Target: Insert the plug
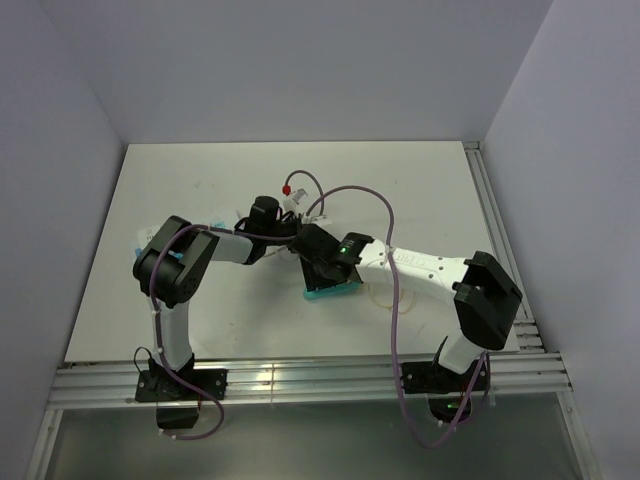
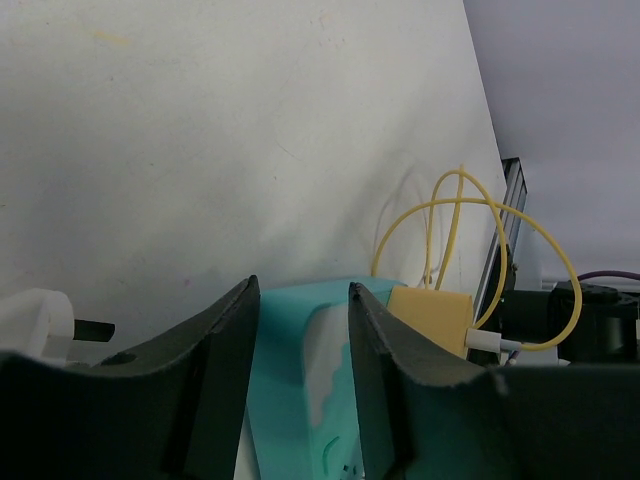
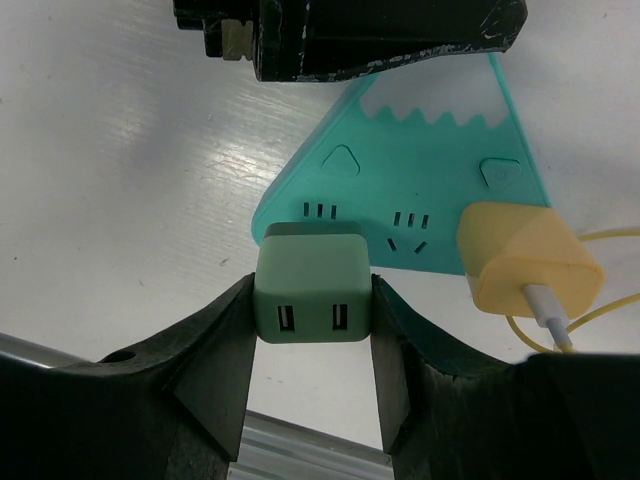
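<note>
Well, the green plug (image 3: 312,272) sits clamped in my right tool (image 3: 312,300), one finger flat on each side. Its two USB ports face my wrist camera, so I judge the prongs point away, down toward the teal power strip (image 3: 420,180), though I cannot see them. The plug hangs over the strip's near edge. The nearest free socket lies just beyond it, partly hidden under its top edge, and a second free socket shows between it and the yellow charger (image 3: 525,258), which is already seated and trails a yellow cable (image 2: 455,205). The sockets run in a row across my right wrist view, plug side to charger side, so the strip's long axis lies crosswise to my right tool's reach.

My left tool (image 2: 303,292) straddles the strip from the far side, a finger close on each flank. Whether the pads already press it, I cannot tell. The strip lies flat on the white worktop (image 3: 120,150). The right arm carries the plug, so I expect it to make the short push forward and down onto that near socket while the left steadies
</note>
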### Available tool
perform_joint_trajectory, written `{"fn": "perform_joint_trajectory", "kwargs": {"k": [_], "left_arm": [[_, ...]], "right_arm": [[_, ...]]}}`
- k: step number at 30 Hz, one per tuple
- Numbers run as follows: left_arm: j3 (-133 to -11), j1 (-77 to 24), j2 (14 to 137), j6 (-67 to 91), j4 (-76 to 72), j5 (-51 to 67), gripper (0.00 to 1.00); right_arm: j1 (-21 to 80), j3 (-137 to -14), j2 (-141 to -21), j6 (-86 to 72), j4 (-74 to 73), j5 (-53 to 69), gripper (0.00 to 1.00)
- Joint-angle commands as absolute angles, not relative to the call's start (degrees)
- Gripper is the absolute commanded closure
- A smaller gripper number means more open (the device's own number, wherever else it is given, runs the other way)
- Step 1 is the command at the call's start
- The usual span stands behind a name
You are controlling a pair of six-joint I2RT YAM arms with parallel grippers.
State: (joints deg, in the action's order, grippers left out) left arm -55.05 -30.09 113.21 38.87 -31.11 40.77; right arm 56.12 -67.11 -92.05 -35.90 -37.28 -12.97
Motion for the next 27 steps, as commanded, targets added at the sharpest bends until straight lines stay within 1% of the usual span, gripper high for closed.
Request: {"fn": "perform_joint_trajectory", "kwargs": {"k": [1,2,3,14,17,27], "left_arm": [[-56.3,-30.2,113.5,39.5,-33.4,42.1,0.55],[-56.3,-30.2,113.6,39.5,-33.3,42.2,0.56],[-56.3,-30.2,113.6,39.5,-33.3,42.1,0.57],[-56.2,-30.2,113.9,40.3,-34.1,42.7,0.62],[-56.3,-30.2,113.9,40.0,-33.8,42.8,0.66],[-56.5,-30.2,113.8,40.0,-33.3,42.7,0.69]], "right_arm": [[56.4,-69.6,-92.0,-35.9,-35.9,-15.4,0.66],[56.4,-69.5,-92.1,-35.9,-35.7,-15.5,0.66],[56.5,-69.3,-92.3,-36.4,-35.8,-15.7,0.69],[56.5,-68.9,-92.7,-36.8,-35.1,-16.9,0.69],[56.5,-68.7,-93.3,-36.9,-34.9,-16.8,0.69],[57.0,-68.3,-94.6,-37.8,-35.1,-17.4,0.68]]}}
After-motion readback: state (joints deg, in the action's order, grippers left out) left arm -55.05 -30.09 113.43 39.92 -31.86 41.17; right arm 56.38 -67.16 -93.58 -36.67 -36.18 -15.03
